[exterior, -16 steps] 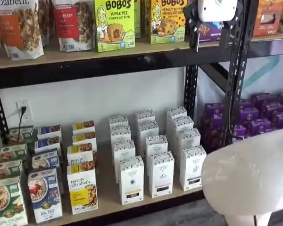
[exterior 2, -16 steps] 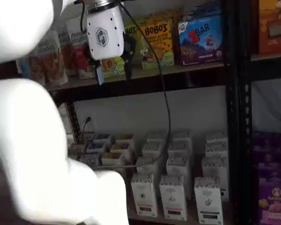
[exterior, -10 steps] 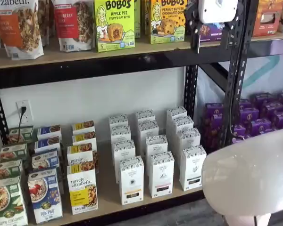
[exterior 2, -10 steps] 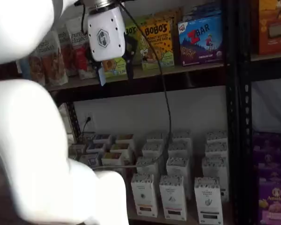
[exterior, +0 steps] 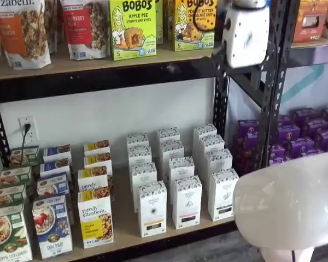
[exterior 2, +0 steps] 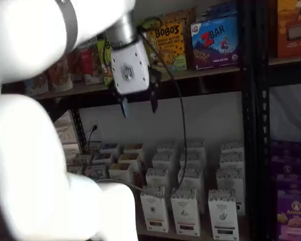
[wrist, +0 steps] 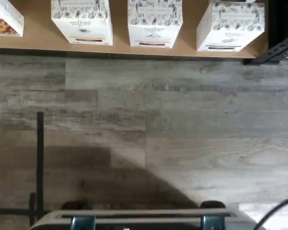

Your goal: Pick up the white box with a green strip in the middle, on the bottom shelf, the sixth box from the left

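The two black fingers (exterior 2: pixel 124 107) hang apart with a plain gap between them and nothing held, below the white body of the gripper (exterior 2: pixel 138 106), which sits in front of the black beam of the upper shelf (exterior: pixel 98 59). Against the pictures from a moment ago, the gripper has dropped: earlier its white body stood level with the Bobo's boxes (exterior: pixel 132 27) on the upper shelf, and it now reaches down past the shelf edge, with the fingertips over the pale wall. In a shelf view the white body (exterior: pixel 246 34) shows fully, where earlier only its lower part showed at the frame's top edge. The arm's large white link (exterior 2: pixel 35 160) has also shifted, filling more of the left side of the other shelf view.

The bottom shelf (exterior: pixel 123 226) carries rows of white boxes with patterned tops. The white box with a green strip (exterior: pixel 223 194) stands at the front of the rightmost white row in a shelf view, upright, just beside a like box (exterior: pixel 186 201), well below the gripper and not touched by it. It shows in the other shelf view too (exterior 2: pixel 223 215), and the wrist view catches it at the shelf's edge (wrist: pixel 231 26) above the grey plank floor (wrist: pixel 182 134). The boxes have not moved.
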